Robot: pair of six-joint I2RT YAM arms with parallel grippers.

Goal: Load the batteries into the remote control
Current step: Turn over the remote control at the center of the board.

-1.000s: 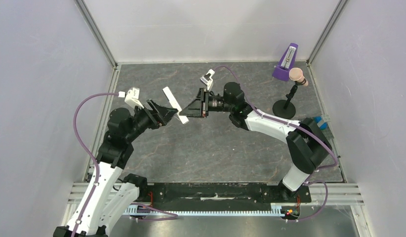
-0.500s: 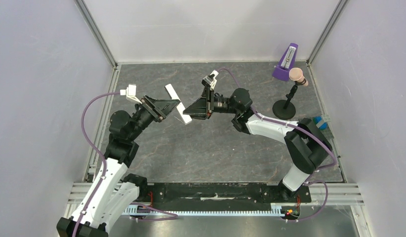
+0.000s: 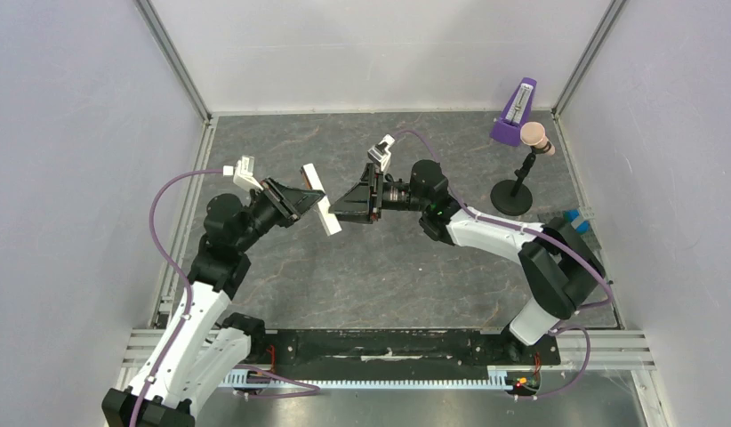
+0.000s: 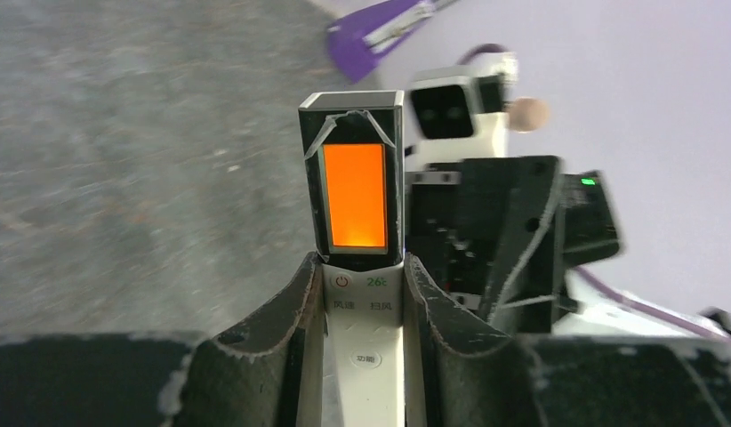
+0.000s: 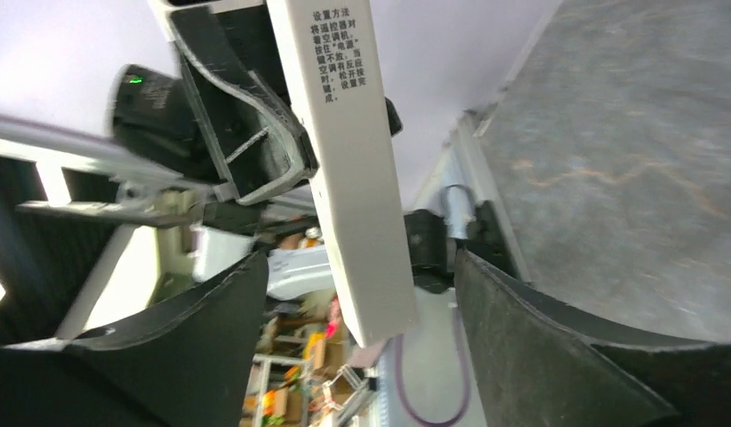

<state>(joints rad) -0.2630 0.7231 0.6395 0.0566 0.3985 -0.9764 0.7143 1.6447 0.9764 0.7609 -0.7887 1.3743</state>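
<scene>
Both arms have shifted slightly since the earlier frame. I grasp the remote control [image 3: 319, 198] in the left hand [image 3: 307, 202], above the table [image 3: 389, 267]; the right hand [image 3: 338, 211], released, straddles its end. No batteries show; loading remains.

Remote: we see a white bar [image 3: 319, 199] held above the table, running from far-left to near-right between the two grippers.
Left gripper: we find it [image 3: 307, 201] reaching in from the left, its tips clamped at the remote's middle.
Right gripper: it [image 3: 337, 210] comes in from the right, its tips just beside the remote's near end; we cannot tell whether they touch.
Table: we see a grey marbled top [image 3: 389, 267].
Far right corner: we note a purple wedge [image 3: 513, 114], and near it a black stand [image 3: 511, 196] with a pinkish knob [image 3: 534, 136].
Right edge: a small blue item [image 3: 575, 221].
Cable: we see a purple cable [image 3: 157, 213] looping along the left arm.
</scene>
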